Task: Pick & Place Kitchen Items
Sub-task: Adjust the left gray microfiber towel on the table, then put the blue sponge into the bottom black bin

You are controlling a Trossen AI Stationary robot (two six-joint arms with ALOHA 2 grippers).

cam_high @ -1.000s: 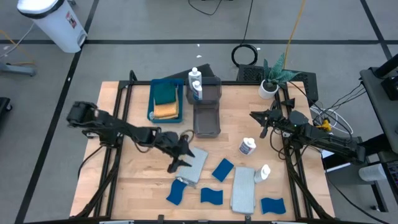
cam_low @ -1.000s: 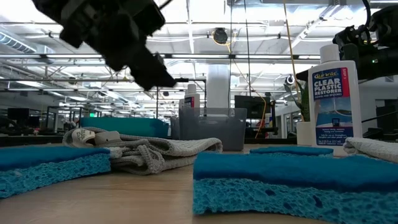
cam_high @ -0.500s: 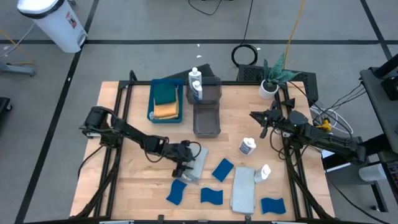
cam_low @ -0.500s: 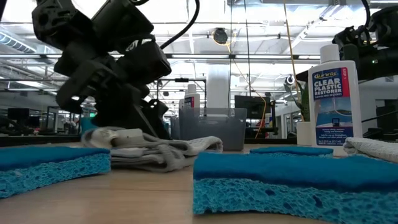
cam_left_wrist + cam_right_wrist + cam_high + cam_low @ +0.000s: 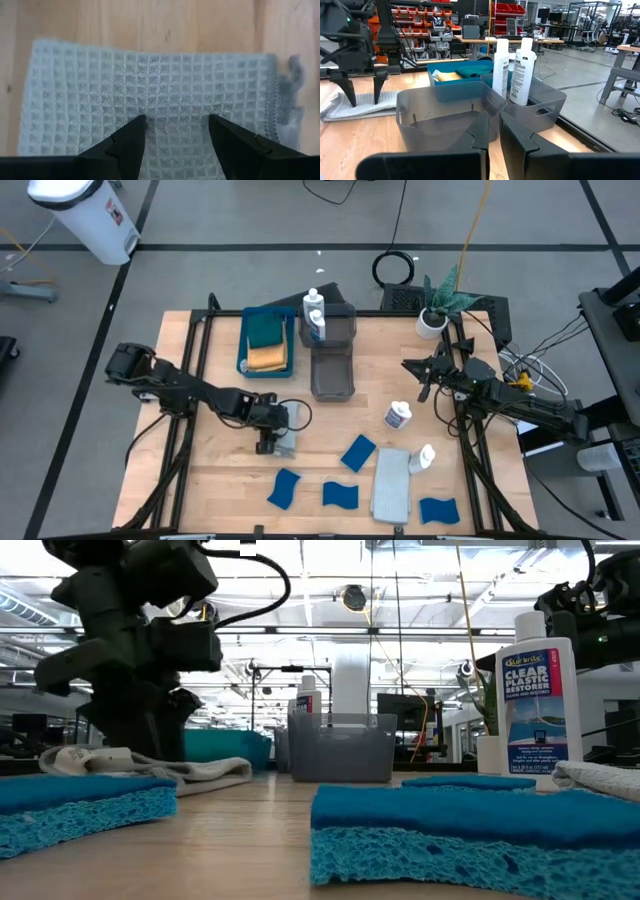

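Note:
A light grey waffle cloth (image 5: pixel 150 80) lies flat on the table, left of centre (image 5: pixel 288 443). My left gripper (image 5: pixel 175 122) stands open on it, tipped steeply down (image 5: pixel 268 438). My right gripper (image 5: pixel 420 376) waits shut and level at the table's right side, its fingers (image 5: pixel 492 137) pointing at the grey bins. Several blue sponges (image 5: pixel 357 452) lie near the front edge. A second grey cloth (image 5: pixel 392 483) lies there too. One white bottle (image 5: pixel 398 416) sits at mid right and another (image 5: pixel 424 457) beside the second cloth. My left gripper has both open fingertips (image 5: pixel 137 125) set down on the cloth's upper face, a strip of cloth (image 5: pixel 175 112) showing between them. The fingers come from above, slanting down from the table's left. The cloth lies flat on the wood under them (image 5: pixel 350 107).
A blue tray (image 5: pixel 243 345) at the back holds a dark green and an orange cloth. Two grey bins (image 5: pixel 331 372) stand beside it, the far one with two white bottles (image 5: pixel 315 313). A potted plant (image 5: pixel 436 312) stands at the back right.
My left gripper has tipped further down and sunk onto the grey cloth. It has then drawn toward the table's left edge, and the cloth has slid along the table with it, away from the sponges.

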